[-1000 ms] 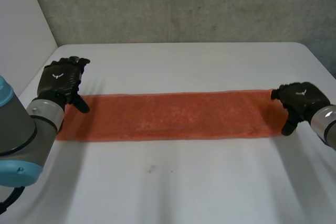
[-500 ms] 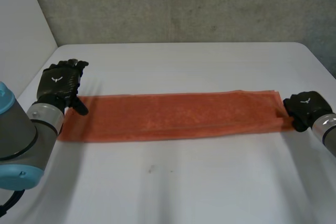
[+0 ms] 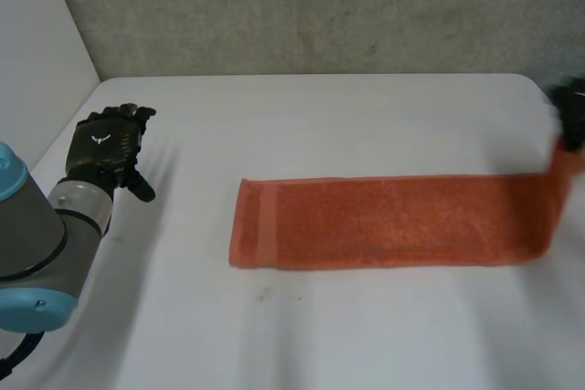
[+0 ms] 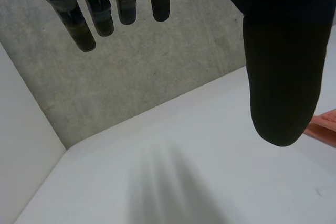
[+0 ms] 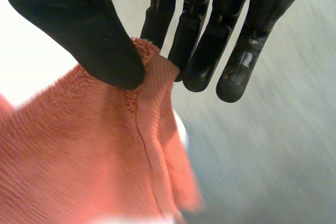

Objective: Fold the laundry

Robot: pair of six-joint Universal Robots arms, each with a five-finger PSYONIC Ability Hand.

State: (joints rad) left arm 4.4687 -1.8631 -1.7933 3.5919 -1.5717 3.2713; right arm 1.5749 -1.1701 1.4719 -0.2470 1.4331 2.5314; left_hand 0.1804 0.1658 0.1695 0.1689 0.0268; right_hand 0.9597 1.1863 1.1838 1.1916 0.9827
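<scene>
A long, folded orange towel (image 3: 393, 221) lies across the white table (image 3: 320, 335). Its right end rises off the surface to my right hand (image 3: 570, 111) at the table's far right edge. In the right wrist view that hand (image 5: 79, 19) is shut on the towel (image 5: 94, 150), pinching its end hem between thumb and fingers. My left hand (image 3: 105, 145) hovers at the table's left side, well clear of the towel's left end. The left hand (image 4: 273, 51) is open with straight fingers and holds nothing. A corner of the towel (image 4: 326, 124) shows beside its thumb.
A grey concrete wall (image 3: 320, 6) runs behind the table, and a white panel (image 3: 37, 43) stands at the left. Bare table surface lies in front of the towel and between it and my left hand.
My right hand closed on the towel's right end, lifted it and drew the whole towel to the right. The towel's left end slid away from my left hand, which stayed put.
</scene>
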